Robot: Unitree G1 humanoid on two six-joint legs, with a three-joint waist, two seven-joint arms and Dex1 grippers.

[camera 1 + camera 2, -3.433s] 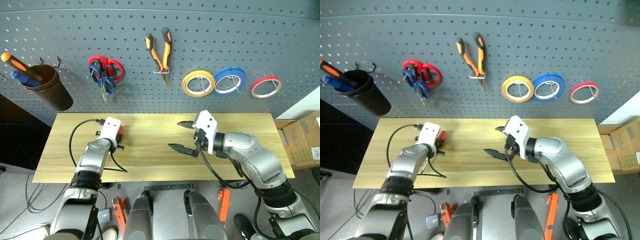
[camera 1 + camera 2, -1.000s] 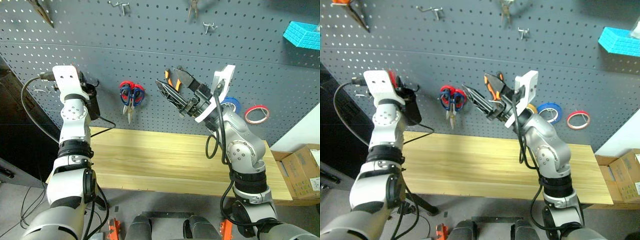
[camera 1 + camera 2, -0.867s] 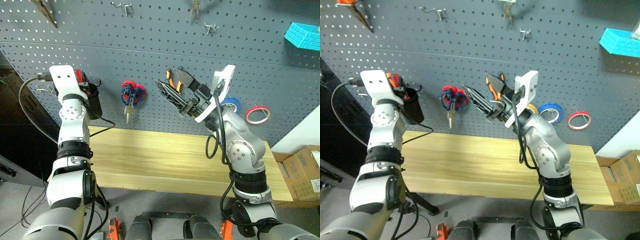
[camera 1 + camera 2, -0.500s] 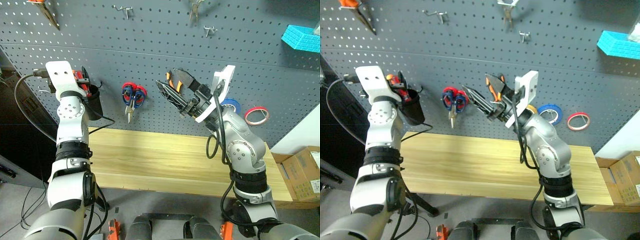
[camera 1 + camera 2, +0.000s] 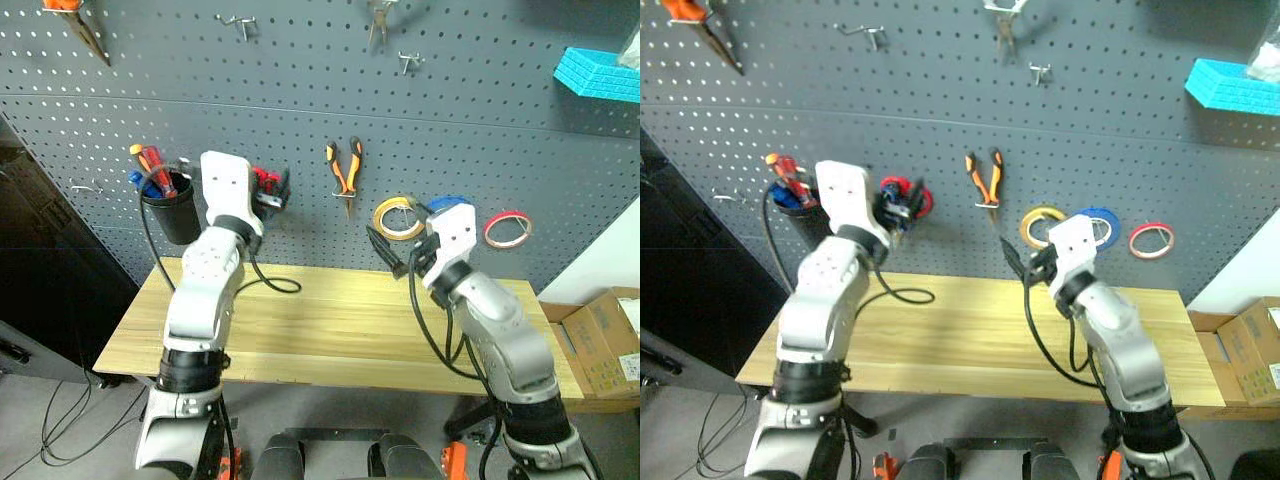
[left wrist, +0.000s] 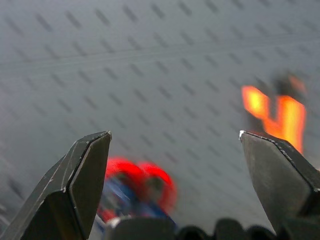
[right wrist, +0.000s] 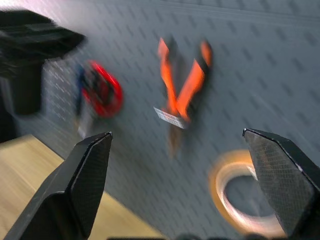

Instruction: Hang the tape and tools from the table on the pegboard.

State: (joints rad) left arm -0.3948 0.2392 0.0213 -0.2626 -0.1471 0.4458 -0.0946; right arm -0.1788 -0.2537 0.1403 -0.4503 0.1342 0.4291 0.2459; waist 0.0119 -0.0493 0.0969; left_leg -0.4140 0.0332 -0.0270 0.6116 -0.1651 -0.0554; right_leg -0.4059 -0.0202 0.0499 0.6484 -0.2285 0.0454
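Note:
All the tools hang on the dark pegboard (image 5: 300,100). The red-handled screwdriver (image 5: 152,162) stands in a black cup (image 5: 172,212) at the left. My left gripper (image 5: 275,190) is open and empty in front of the scissors (image 6: 120,194), whose blue handles sit under red ones. The orange-and-black pliers (image 5: 343,170) hang in the middle. At the right hangs the red-pink tape (image 5: 507,228). My right gripper (image 5: 388,252) is open and empty, well above the table (image 5: 330,320), just below the yellow roll (image 5: 398,217).
A blue roll (image 5: 447,203) hangs between the yellow roll and the tape, partly behind my right wrist. A cyan basket (image 5: 600,75) sits high at the right. Other tools hang along the top. A cardboard box (image 5: 605,345) stands beyond the table's right end.
My left gripper opened, left the cup and swung right to the scissors. My right gripper moved from in front of the pliers to near the yellow roll.

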